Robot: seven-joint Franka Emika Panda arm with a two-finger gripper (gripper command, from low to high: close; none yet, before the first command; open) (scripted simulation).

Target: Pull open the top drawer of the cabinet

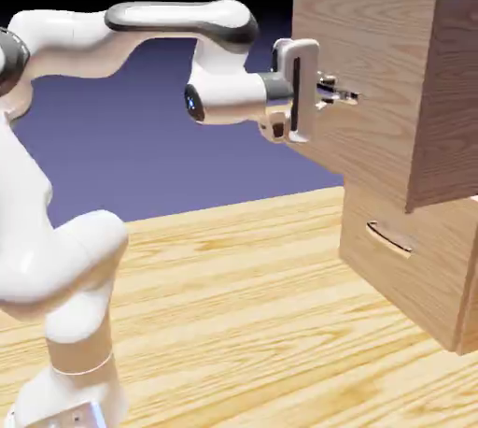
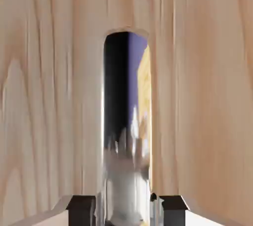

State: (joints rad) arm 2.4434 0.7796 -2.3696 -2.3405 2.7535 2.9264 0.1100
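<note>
Behind everything stands a plain blue-violet backdrop, and below it a light-wood bench (image 1: 243, 267) carries the tall light-brown wood-grain cabinet (image 1: 420, 258). Its upper, taller light-wood top drawer (image 1: 373, 80) already stands out past the lower drawer with the curved handle (image 1: 389, 239), so I judge that the pull is well begun and some travel may remain. The white arm's gripper (image 1: 338, 94) is directly at the drawer front; its jaws are clamped on the thin shiny metal bar handle (image 2: 126, 136), which runs between the two grey finger tips. I can read no brand, label or writing anywhere.
</note>
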